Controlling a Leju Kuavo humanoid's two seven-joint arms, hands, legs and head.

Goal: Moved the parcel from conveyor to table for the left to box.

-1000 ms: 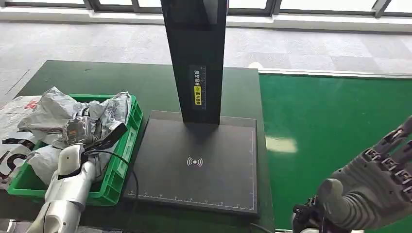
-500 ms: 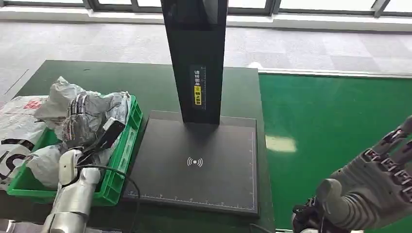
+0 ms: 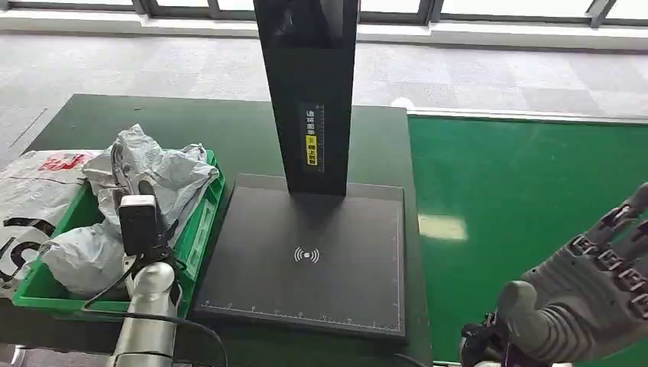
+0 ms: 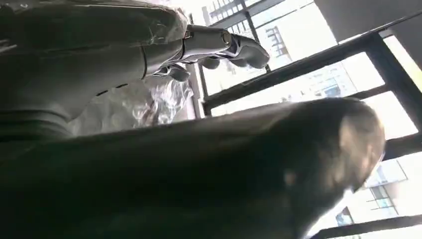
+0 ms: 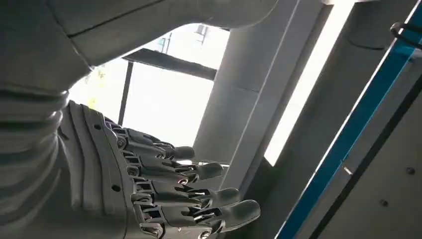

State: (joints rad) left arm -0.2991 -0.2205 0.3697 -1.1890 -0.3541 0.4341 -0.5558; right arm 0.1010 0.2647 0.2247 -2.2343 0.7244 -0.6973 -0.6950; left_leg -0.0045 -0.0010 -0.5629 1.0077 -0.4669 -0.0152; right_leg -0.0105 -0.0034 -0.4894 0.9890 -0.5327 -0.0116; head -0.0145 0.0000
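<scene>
Over green bin [image 3: 200,222] w/ grey parcels [image 3: 164,172]: left hand [image 4: 209,47].

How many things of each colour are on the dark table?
Grey: 2 parcels, one above the other, in the crate.
Green: 1 crate.
Black: 1 scanner pad.
White: 1 bag.
Total: 5

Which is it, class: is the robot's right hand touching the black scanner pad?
Apart. Head view shows the right hand over the green conveyor, beside the black scanner pad.
</scene>
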